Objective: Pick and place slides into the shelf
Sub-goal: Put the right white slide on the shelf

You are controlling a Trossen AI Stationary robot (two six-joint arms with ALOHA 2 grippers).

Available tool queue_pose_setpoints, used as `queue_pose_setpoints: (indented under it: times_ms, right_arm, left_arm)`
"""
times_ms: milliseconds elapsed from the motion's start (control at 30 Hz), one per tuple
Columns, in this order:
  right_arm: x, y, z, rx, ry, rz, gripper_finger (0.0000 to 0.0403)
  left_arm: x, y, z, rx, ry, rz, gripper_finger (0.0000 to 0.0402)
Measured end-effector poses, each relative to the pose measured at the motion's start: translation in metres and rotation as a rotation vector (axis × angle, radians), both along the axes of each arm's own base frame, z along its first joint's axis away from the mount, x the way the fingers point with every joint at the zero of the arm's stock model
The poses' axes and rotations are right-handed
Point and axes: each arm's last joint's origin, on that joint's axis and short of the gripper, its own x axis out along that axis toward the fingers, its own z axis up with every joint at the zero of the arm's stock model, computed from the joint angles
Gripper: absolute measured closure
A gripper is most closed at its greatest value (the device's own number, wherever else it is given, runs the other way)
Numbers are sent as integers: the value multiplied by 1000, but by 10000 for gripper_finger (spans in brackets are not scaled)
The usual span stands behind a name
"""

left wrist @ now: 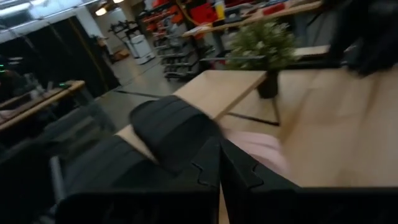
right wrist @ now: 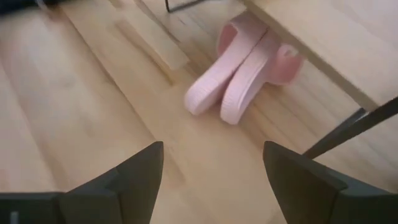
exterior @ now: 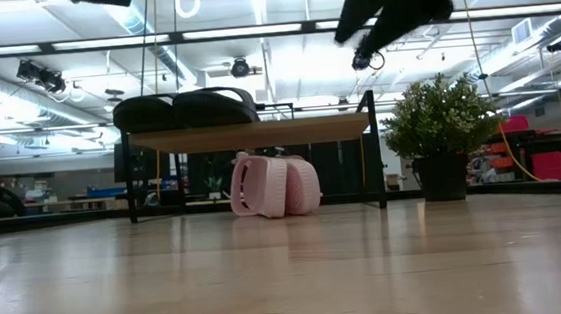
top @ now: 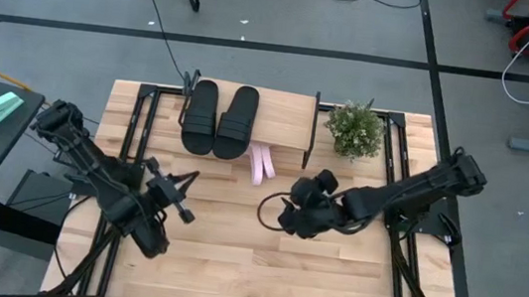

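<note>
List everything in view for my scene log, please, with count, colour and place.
Matte black slide sandals: two, black, side by side on the shelf's top board, left half.
Light pink slide sandals: two, pink, on the tabletop under the shelf, tipped on edge, heels poking out in front.
Low wooden-topped shelf with black metal legs: one, at the table's far edge.
Small potted green plant: one, right of the shelf.
Left gripper: one, black, above the table's left half, empty.
Right gripper: one, black, open, empty, facing the pink pair.
</note>
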Motion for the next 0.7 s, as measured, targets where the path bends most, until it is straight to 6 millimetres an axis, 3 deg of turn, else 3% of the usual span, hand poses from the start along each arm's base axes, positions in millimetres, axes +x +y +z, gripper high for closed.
queue_pose_setpoints:
  times_ms: [433,700]
  right_arm:
    - [51,-29,-80,-139,145,-114,121]
    - [62,-33,-95,-191,95,-164,121]
  left_arm:
    - [2,-44,6,11,101,-243,394]
    - [1,-45,6,36,150,-267,379]
